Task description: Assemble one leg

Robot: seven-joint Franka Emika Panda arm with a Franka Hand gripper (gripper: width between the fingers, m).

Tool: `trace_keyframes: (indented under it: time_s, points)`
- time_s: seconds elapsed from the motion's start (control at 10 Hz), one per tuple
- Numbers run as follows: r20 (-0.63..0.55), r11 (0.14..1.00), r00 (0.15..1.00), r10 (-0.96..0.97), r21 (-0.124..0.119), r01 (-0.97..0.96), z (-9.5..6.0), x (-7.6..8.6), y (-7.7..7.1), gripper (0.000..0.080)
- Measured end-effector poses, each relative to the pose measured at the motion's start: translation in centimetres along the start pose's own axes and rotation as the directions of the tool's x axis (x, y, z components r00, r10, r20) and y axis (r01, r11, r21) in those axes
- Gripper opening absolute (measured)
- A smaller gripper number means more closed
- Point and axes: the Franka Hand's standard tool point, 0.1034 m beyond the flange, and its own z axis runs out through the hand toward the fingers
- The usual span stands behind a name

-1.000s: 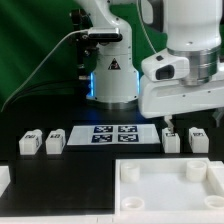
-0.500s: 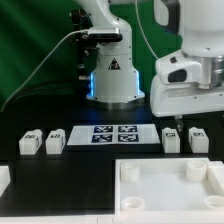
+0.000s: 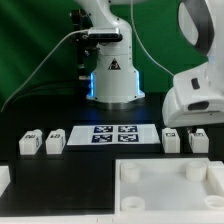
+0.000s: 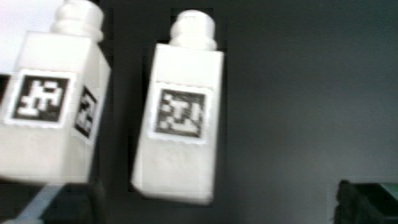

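Note:
Four small white legs with tag stickers lie on the black table: two at the exterior view's left (image 3: 29, 142) (image 3: 55, 142) and two at its right (image 3: 171, 140) (image 3: 198, 140). My gripper (image 3: 190, 126) hangs just above the right pair. In the wrist view my gripper (image 4: 214, 208) is open and empty. Its dark fingertips (image 4: 50, 205) show at the picture's edge. Two legs lie below it, side by side: one (image 4: 183, 115) in line with the gap between the jaws, the other (image 4: 54, 100) beside it.
The marker board (image 3: 115, 134) lies in the middle between the leg pairs. The large white tray-like piece (image 3: 165, 190) with round corner sockets sits in front. A white part edge (image 3: 4, 180) shows at the front left. The arm's base (image 3: 110, 70) stands behind.
My arm has moved toward the exterior view's right, from over the inner right leg to over the right pair of legs. The legs have not moved.

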Motion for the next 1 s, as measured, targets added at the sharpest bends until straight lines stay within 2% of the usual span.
trace_keyframes:
  time_s: [0.1, 0.3, 0.5, 1.0]
  points:
    - [0.051, 1.000, 0.999, -0.005, 0.007, 0.005, -0.2, 0.8, -0.2, 0.0649]
    - [0.056, 1.000, 0.998, -0.006, 0.009, 0.006, 0.0, 1.0, -0.3, 0.0649]
    - [0.058, 1.000, 0.998, -0.009, 0.003, 0.008, 1.0, 1.2, -0.8, 0.0649]
    - [0.054, 1.000, 0.998, -0.030, 0.007, 0.029, 2.6, 1.6, 0.1, 0.0649]
